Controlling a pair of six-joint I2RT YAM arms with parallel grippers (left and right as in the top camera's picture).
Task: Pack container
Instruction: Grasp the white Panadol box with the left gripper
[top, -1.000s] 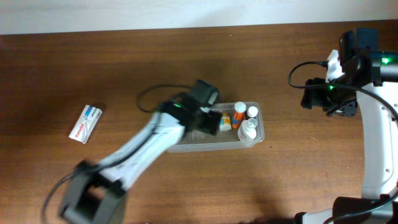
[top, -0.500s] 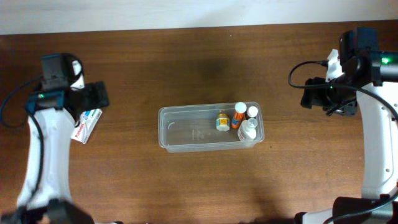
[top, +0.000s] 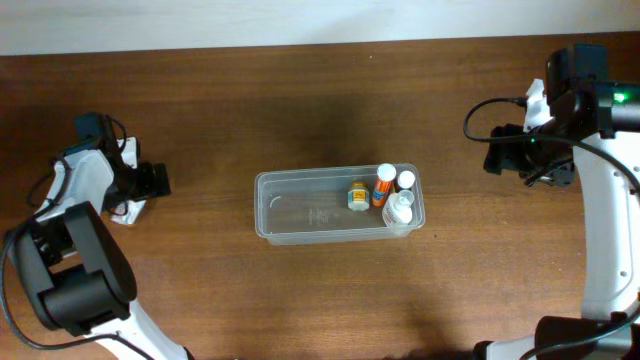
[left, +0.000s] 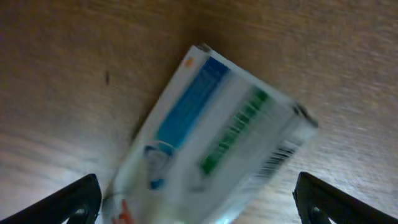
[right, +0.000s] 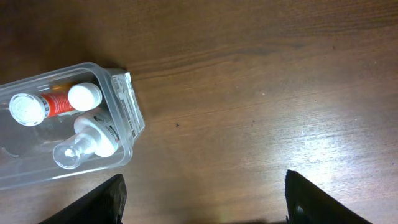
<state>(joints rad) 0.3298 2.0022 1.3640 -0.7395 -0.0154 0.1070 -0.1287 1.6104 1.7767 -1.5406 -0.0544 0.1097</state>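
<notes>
**Left.** The left gripper hangs over a white rectangular cardboard box that lies flat on the brown wooden table, close to the table's left edge. In the wrist view the jaws stand wide. One dark fingertip sits at each lower corner of the frame, and the box lies between them with wood showing on either side. Whether either finger touches the box cannot be told. The box carries a blue band, green lettering, a red mark and a barcode at one end. All of it is blurred and none can be read.

**Centre.** The clear, colourless, shallow rectangular plastic container sits mid-table with its long sides running left to right. Bare wood lies on all four sides, and it is well apart from both arms. Its left part is bare. Grouped at its right end are:
- a small yellow-labelled bottle
- an orange bottle with a white cap
- a white-capped bottle
- a white bottle with a clear nozzle top

The print on the orange label is too small to read. A ribbed clear tab projects from the rim at the right end.

**Right.** The right gripper is spread wide with nothing between its fingers. It is over bare wood, apart from the container's right end.
</notes>
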